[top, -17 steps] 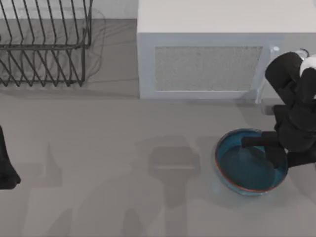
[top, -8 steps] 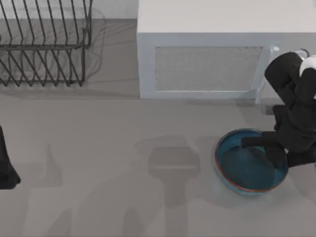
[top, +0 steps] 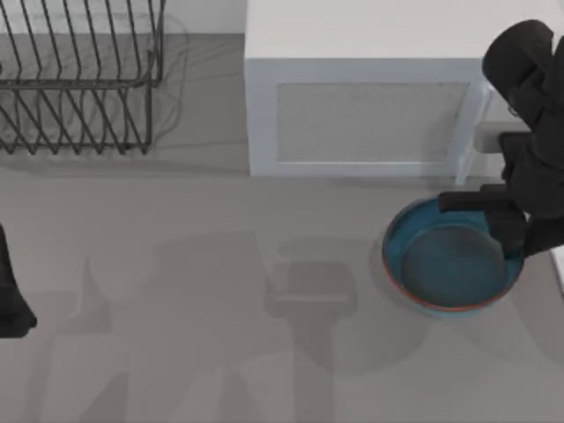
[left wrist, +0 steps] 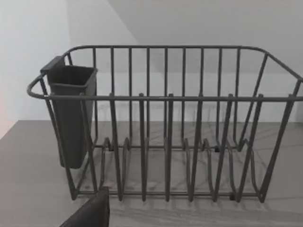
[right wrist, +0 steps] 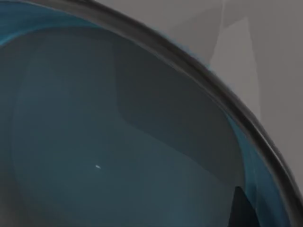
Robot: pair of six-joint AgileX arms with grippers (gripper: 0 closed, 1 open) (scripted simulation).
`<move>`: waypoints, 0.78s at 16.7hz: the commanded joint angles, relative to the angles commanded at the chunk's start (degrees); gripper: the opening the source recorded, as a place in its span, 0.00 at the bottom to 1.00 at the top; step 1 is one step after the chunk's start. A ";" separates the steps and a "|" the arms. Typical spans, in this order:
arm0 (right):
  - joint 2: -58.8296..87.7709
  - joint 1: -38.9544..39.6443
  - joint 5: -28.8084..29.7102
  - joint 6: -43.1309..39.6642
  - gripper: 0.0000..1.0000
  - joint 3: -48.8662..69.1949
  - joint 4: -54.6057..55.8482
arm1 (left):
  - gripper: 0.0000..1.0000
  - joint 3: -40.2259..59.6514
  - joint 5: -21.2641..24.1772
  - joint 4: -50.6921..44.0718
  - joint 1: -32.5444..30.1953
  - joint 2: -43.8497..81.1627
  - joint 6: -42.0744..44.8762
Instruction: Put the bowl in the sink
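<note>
- Bowl (top: 449, 264): round, shallow, blue, thin reddish-brown rim line, dull grey-blue inside. It sits just in front of the microwave's (top: 370, 97) right front corner, near the right edge of the bench (top: 176, 264), mouth facing up.
- Top view: the bowl's shadow falls on the bench to its left and in front; whether its base touches the bench cannot be told.
- Right pincer (top: 507, 220): over the bowl's right rim, on the side nearest the microwave's right corner. One dark finger (top: 471, 202) lies across the far rim; the other reaches down at the right rim. The pincer is clamped on the bowl's rim.
- Right wrist view: close on the bowl's inside (right wrist: 118, 156), its dark rim curving past, grey bench beyond it.
- Right arm body stands dark in front of the microwave's right end, partly covering it.
- Microwave: large white box, speckled grey door panel facing the bench front.
- Dish rack (top: 79, 79): dark wire, well to the left of the microwave; the left wrist view shows a dark cup holder (left wrist: 71, 113) hung on one end of it.
- Left arm: parked at the bench's left edge, far from the microwave; its pincer state cannot be told.
</note>
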 joint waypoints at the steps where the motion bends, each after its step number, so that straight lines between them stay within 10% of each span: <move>1: -0.68 -0.07 0.00 -0.01 0.00 2.60 -3.93 | 1.00 0.00 0.00 0.00 0.00 0.00 0.00; 13: -4.55 -0.60 -0.27 -0.27 0.00 11.97 -15.26 | 1.00 0.00 0.00 0.00 0.00 0.00 0.00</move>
